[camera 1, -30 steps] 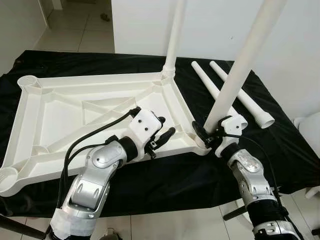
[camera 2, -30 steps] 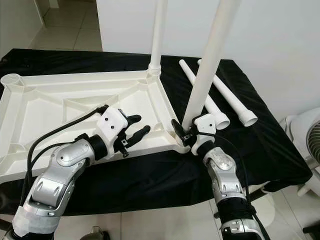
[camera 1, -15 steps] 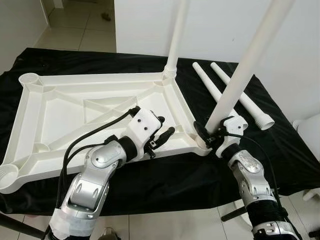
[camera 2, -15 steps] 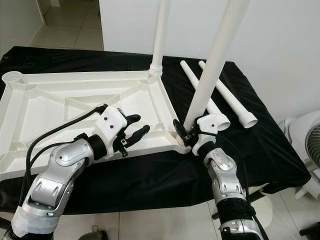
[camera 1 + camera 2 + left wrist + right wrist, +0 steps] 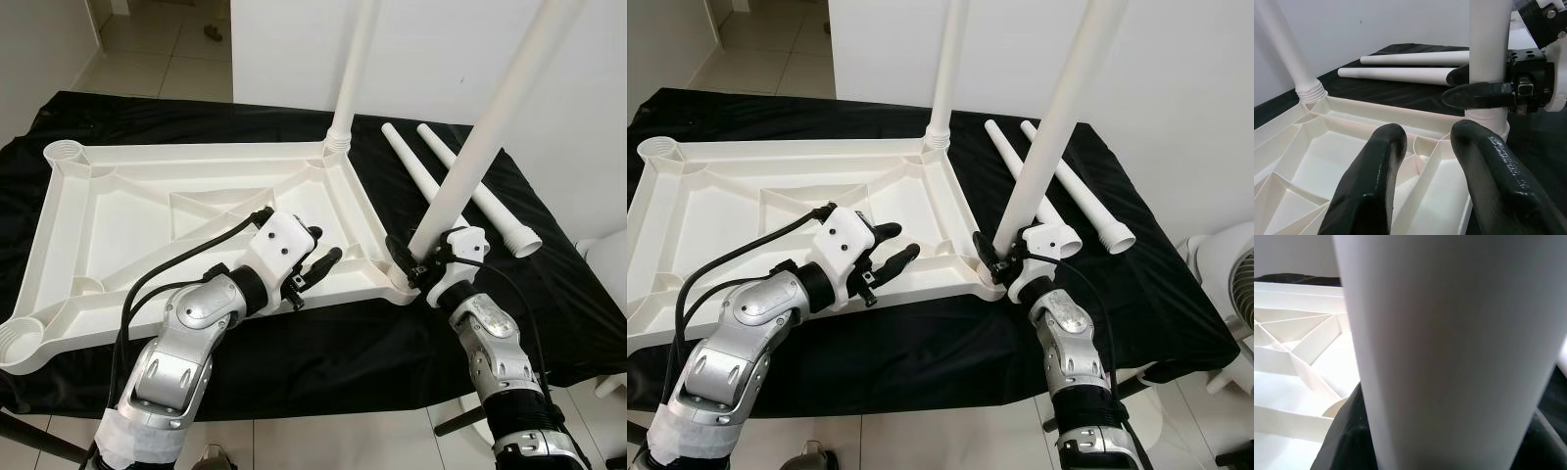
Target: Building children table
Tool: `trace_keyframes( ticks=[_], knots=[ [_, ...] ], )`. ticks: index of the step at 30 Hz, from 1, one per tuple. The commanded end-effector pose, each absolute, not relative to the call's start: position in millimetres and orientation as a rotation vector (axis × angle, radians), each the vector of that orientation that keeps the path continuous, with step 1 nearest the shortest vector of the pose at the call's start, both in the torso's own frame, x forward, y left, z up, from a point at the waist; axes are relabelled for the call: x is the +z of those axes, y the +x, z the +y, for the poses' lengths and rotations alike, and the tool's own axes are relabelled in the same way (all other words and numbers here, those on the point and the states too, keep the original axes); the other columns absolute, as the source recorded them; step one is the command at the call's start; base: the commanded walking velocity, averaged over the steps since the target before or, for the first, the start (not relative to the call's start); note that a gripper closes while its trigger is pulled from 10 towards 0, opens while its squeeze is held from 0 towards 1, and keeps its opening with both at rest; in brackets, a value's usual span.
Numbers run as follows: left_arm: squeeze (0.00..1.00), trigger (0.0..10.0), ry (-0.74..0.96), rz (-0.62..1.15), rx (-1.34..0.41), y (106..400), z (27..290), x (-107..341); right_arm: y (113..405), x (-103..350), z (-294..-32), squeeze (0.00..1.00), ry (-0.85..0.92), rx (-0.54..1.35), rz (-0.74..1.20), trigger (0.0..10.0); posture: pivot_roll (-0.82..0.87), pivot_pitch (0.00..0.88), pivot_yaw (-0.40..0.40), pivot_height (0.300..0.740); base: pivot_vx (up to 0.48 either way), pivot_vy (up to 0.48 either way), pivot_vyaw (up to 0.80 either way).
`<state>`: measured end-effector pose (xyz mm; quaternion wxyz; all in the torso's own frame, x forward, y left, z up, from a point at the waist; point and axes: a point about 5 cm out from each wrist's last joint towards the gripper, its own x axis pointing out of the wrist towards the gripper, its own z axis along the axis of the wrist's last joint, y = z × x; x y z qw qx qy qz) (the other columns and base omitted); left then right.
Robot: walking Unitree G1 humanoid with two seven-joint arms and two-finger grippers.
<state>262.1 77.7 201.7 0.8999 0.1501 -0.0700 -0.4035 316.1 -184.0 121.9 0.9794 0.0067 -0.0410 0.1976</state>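
The white plastic tabletop (image 5: 118, 211) lies upside down on a black cloth. One white leg (image 5: 355, 59) stands upright in its far right corner socket. A second white leg (image 5: 495, 103) stands tilted in the near right corner socket (image 5: 400, 284), and my right gripper (image 5: 416, 262) is shut on its base. My left gripper (image 5: 318, 257) hovers open over the tabletop's near right part, holding nothing. In the left wrist view its fingers (image 5: 1376, 186) point at the held leg (image 5: 1490, 39).
Two loose white legs (image 5: 416, 171) (image 5: 480, 191) lie on the black cloth (image 5: 549, 284) right of the tabletop. Empty sockets sit at the far left corner (image 5: 62, 152) and near left corner (image 5: 18, 338). A white wall rises behind; tiled floor lies beyond.
The whole picture has shifted slightly, so the camera moved. The right gripper stays shut on the tilted leg at the corner socket; the left gripper stays open.
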Motion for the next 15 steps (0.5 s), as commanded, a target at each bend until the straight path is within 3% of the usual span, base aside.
trace_keyframes(
  ticks=[1,15],
  knots=[
    [0.00,10.0,0.298,-0.162,-0.802,262.9,78.0,206.3,300.3,70.1,-202.7,0.00,0.156,0.261,0.168,10.0,0.11,0.099,-0.052,0.740,0.000,0.000,0.00],
    [0.00,10.0,0.301,-0.164,-0.802,262.5,78.7,207.4,299.8,64.8,-209.5,0.00,0.207,0.206,0.181,10.0,0.12,0.098,-0.050,0.740,0.000,0.000,0.00]
  ],
)
